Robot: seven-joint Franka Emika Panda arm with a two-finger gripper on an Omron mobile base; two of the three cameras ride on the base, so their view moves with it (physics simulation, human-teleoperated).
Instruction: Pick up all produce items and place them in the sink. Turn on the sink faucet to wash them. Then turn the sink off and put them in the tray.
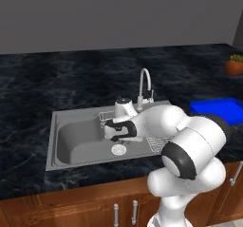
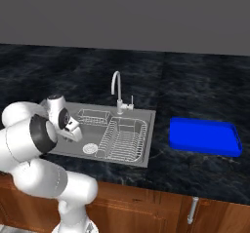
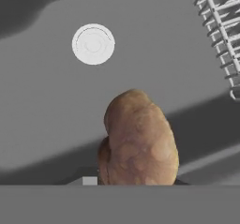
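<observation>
Black marble counter (image 1: 57,79), wooden cabinet fronts (image 1: 85,204) below, orange potted plant (image 1: 234,65) at far right.

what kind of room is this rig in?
A rendered kitchen, by the look of it: a steel sink with a gooseneck faucet set in a dark marble counter, and wood cabinets below. The claw holds a potato over the basin.

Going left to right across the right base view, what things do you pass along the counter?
Drain → wire basket → faucet → wire rack → blue tray.
</observation>
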